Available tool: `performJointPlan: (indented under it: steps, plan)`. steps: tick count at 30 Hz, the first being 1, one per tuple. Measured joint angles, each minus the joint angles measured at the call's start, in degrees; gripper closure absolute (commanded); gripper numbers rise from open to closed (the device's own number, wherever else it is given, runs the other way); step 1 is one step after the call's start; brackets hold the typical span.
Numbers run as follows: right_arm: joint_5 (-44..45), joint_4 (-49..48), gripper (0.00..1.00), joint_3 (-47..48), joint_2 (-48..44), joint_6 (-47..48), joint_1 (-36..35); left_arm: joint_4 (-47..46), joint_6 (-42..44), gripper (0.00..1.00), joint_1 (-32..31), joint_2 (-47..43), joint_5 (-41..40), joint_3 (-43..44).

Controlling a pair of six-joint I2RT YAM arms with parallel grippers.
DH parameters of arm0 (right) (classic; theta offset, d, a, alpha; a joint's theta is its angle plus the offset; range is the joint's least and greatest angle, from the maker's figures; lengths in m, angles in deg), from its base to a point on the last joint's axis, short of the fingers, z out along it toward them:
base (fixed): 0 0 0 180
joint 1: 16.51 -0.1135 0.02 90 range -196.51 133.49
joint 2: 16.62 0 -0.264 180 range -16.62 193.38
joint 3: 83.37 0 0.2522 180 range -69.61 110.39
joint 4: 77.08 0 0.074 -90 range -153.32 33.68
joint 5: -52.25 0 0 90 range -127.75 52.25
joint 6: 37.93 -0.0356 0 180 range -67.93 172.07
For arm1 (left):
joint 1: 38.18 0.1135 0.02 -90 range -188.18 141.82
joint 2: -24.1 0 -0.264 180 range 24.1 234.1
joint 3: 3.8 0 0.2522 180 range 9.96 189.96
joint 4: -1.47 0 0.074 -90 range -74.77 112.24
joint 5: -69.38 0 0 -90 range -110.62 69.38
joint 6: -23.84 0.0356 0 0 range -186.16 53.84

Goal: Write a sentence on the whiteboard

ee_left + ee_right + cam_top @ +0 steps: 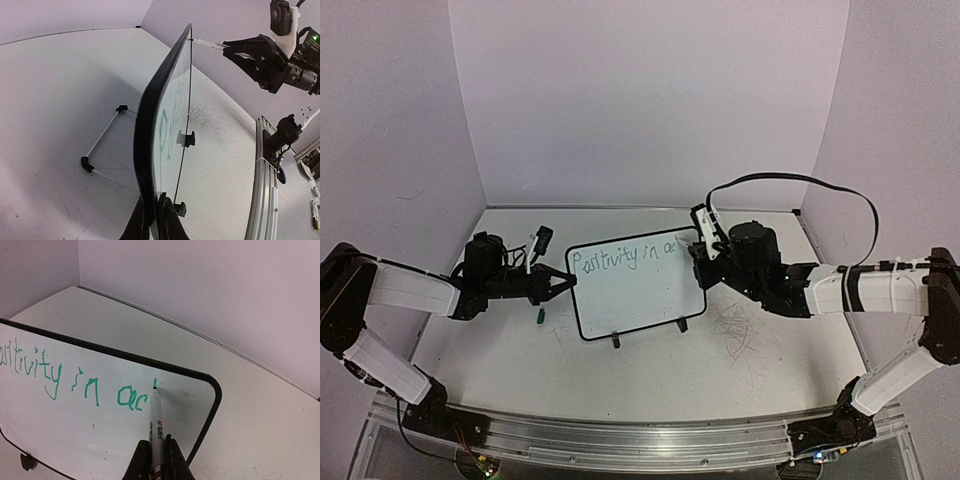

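So the left end effector point(152, 220) was clamped on the near edge of the whiteboard point(640, 300). The board ran straight out ahead of its fingers, propped nearly upright on its wire stand point(102, 150). My read is that the grip was there purely as a brace, so the board wouldn't skid or tip when the pen pushed on it from the other side. The right end effector point(156, 460) was clenched around a green marker point(156, 415) low on the barrel, with the pen sticking out ahead of the fingers and its tip pressed on the board face. Holding it that far back probably kept the fingers off the board and left the fresh ink visible to the wrist camera. The sentence point(75, 380) read "Positivity in ac" with a short upright stroke started right at the tip, so "action" looked about half done. The finished letters trailed off to the left of the pen, with only a small blank corner on its right. Space looked tight for the last letters. There were grey scribbles point(740, 325) on the bench point(520, 370) under the right arm.
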Motion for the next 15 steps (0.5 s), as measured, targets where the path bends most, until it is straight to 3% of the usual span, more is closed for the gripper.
performJointPlan:
  steps: [15]
  plan:
    - [-0.5, 0.8, 1.0, -0.5, 0.0, -1.6, 0.0, 0.3, 0.0, 1.0, 0.0, 0.0, 0.0, 0.0]
